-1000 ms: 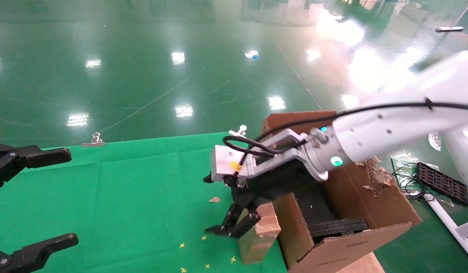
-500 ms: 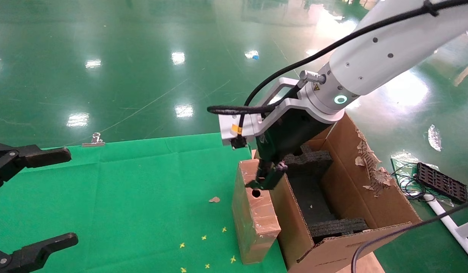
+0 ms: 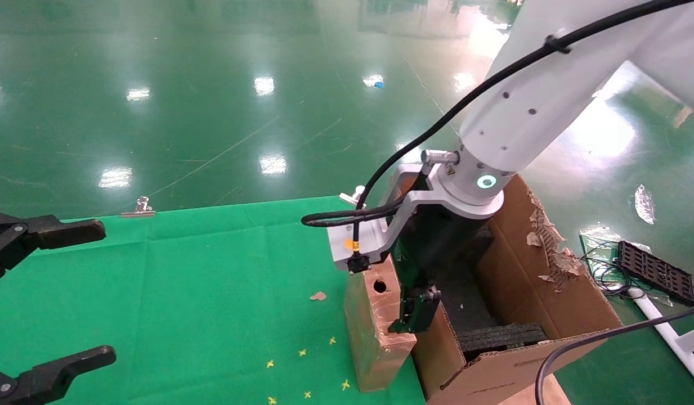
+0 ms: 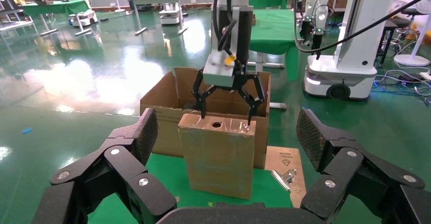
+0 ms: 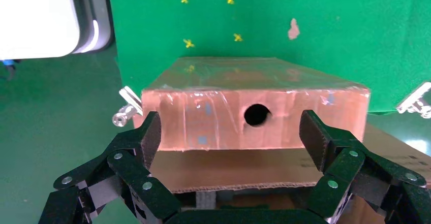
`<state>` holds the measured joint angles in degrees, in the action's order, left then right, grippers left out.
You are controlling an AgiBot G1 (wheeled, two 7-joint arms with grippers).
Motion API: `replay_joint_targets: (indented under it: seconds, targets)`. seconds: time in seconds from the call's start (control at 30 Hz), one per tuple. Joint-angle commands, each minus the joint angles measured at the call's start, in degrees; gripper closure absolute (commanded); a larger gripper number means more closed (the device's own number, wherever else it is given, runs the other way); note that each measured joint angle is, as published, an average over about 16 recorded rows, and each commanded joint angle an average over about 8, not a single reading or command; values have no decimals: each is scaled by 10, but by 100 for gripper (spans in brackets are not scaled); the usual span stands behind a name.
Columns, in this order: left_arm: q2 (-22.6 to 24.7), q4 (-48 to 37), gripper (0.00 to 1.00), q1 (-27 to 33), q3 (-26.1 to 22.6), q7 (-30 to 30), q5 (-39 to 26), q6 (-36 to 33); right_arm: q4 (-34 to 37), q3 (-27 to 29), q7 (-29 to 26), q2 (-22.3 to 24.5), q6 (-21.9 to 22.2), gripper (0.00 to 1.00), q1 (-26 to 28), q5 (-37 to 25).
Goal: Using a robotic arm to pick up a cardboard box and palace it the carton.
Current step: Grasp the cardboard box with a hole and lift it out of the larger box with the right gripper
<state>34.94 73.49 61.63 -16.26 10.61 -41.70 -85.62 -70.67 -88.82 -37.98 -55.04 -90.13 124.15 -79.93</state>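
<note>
Here 1 cardboard box (image 3: 375, 320); 1 carton (image 3: 549, 315); 2 tools.

The robotic arm (image 3: 527, 107) reaches steeply down, jaws spread wide; left gripper (image 3: 37, 298) hangs parked, open.

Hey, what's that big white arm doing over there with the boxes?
The robot's right gripper is reaching down over the cardboard box, a slim taped box with a round hole in its top face. The box stands upright on the green cloth, right against the carton. The gripper's fingers are spread along the box top and have not closed on it, so nothing is lifted yet. The left gripper sits open off to the side, idle.
</note>
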Motion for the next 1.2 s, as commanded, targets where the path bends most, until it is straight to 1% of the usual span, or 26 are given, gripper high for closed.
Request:
replay_joint_targets:
  seconds: [0.03,0.23,0.33,0.47,0.7,0.8,1.03,1.2]
  targets:
    - [0,0,0,0,0,0,0,0,8,-12,0,-6,3,0,1,5]
    - [0,0,0,0,0,0,0,0,32,-25,-5,-16,7,0,6,11]
    - [0,0,0,0,0,0,0,0,49,-30,-23,-21,8,0,16,9]
    - [0,0,0,0,-1,0,0,0,88,-34,-72,-31,9,0,30,10]
    - [0,0,0,0,-1,0,1,0,199,-46,-186,-58,5,0,36,26]
    - [0,0,0,0,-1,-1,1,0,238,-51,-227,-67,1,0,34,42]
    - [-1,0,0,0,-1,-1,1,1,297,-83,-289,-82,-9,0,28,81]
    - [-1,0,0,0,-1,-1,1,1,324,-116,-317,-89,-9,0,21,107]
